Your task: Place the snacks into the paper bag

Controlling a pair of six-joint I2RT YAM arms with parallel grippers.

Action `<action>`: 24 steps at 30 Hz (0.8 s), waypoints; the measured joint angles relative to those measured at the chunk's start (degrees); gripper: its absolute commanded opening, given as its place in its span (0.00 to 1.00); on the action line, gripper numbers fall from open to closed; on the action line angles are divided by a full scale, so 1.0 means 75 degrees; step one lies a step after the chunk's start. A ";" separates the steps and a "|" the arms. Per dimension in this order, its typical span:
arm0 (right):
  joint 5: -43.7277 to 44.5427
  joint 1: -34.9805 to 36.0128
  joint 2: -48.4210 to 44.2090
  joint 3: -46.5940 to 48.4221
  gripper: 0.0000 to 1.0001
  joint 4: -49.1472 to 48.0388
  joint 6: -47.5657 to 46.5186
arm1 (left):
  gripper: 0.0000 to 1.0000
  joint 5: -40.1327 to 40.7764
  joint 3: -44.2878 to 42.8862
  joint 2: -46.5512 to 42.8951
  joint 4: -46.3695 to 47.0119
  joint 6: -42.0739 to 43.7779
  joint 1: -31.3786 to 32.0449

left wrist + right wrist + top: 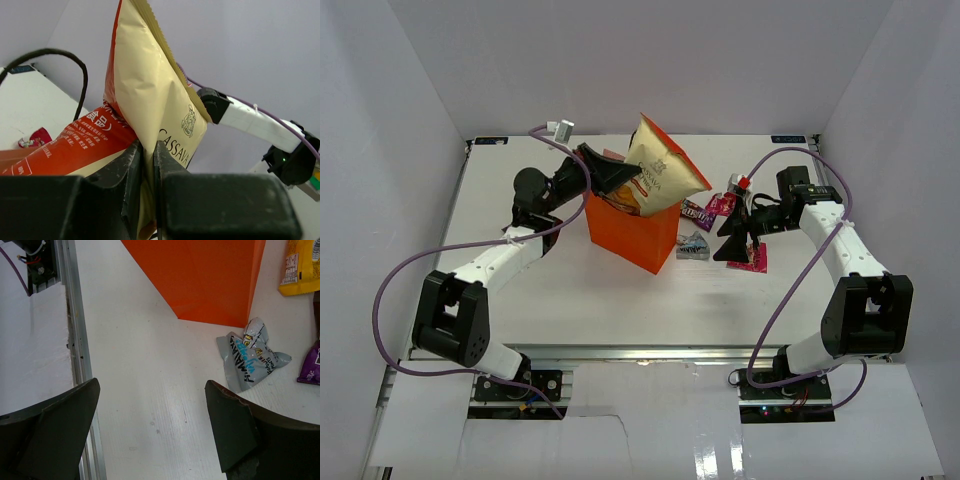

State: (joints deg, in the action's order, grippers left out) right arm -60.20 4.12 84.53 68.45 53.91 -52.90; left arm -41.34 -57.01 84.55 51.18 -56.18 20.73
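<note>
Left gripper (149,152) clenched on the chip bag (662,168), tilted at the mouth of the paper bag (638,238); right gripper (152,420) spread wide, holding nothing, beside that bag.

A white table (570,290) with a faintly grained, scuffed top fills the middle of a plain white enclosure. A bare back wall (640,60) rises at 12 o'clock, a left wall (380,150) at 9 o'clock and a right wall (910,150) at 3 o'clock, all evenly lit with soft shadow. A silver metal rail (640,352) edges the table at 6 o'clock; below it lies a white panel (650,430), glossy with glare at 5 o'clock.
</note>
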 measured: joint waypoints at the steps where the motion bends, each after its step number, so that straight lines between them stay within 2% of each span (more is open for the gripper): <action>1: 0.0003 0.0000 0.0000 0.0000 0.91 0.0000 0.0000 | 0.05 -0.0105 0.0079 0.0000 0.0073 -0.0029 0.0000; 8: 0.0003 0.0000 0.0000 -0.0003 0.91 0.0000 -0.0003 | 0.07 -0.0941 0.0318 0.0058 0.0481 -0.0128 0.0000; 15: 0.0000 0.0000 -0.0003 -0.0050 0.91 -0.0012 -0.0003 | 0.15 -0.1521 0.0137 0.0321 0.0609 -0.0175 -0.0012; 24: 0.0003 0.0000 -0.0009 -0.0117 0.91 -0.0012 -0.0006 | 0.51 -0.1547 0.0114 0.0370 0.0391 -0.0041 -0.0204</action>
State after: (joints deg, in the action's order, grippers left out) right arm -60.18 4.12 84.47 67.57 53.82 -52.95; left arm -52.95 -56.16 87.33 54.11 -56.49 19.20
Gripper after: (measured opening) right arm 0.915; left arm 0.462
